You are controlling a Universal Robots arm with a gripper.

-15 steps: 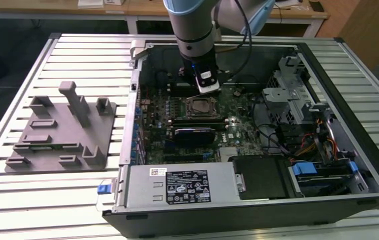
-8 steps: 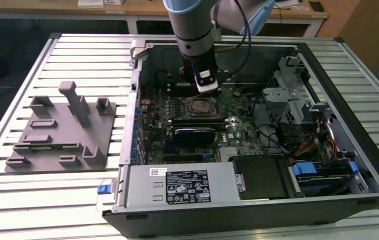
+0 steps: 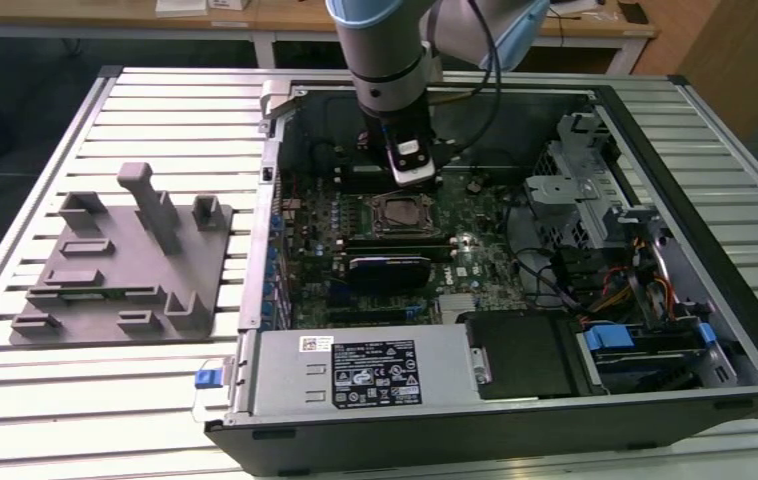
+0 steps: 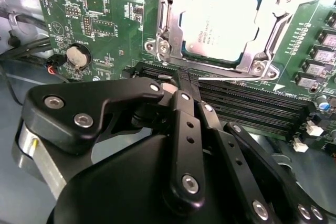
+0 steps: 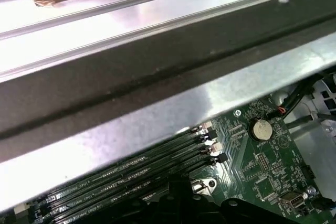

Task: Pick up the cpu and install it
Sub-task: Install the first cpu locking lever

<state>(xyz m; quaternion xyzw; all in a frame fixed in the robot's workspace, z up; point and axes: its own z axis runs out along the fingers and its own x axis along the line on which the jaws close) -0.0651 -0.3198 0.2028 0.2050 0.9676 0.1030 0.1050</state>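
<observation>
Black finger links of the gripper (image 4: pixel 181 85) fill the lower half of the second wrist view, and their tips come together with nothing between them, just above the long dark memory slots (image 4: pixel 252 106). Past those slots, in the upper right of that frame, the cpu (image 4: pixel 220 24) already sits in its socket, silvery top plate facing up, with the metal frame (image 4: pixel 169 22) closed around its edges. A round coin battery (image 4: pixel 79 55) lies on the green motherboard (image 4: pixel 105 19) at the left of that picture.

In the exterior view, the arm (image 3: pixel 386 60) comes down from the top centre into an open computer case (image 3: pixel 699 130) lying on a slatted metal table (image 3: pixel 86 400). The gripper (image 3: pixel 413 170) hangs just above the board, close behind the socket, where the cpu (image 3: pixel 397 212) shows as a small pale square in the middle of the case. A grey moulded parts holder (image 3: pixel 126 270) rests on the table at the exterior view's left, close beside the case. A power supply (image 3: pixel 352 370) with a label lies along the lower edge of the case.

In the first wrist view, the same memory slots (image 5: pixel 131 174) run beside the case's metal wall (image 5: pixel 157 114), with the coin battery (image 5: pixel 259 128) nearby.
</observation>
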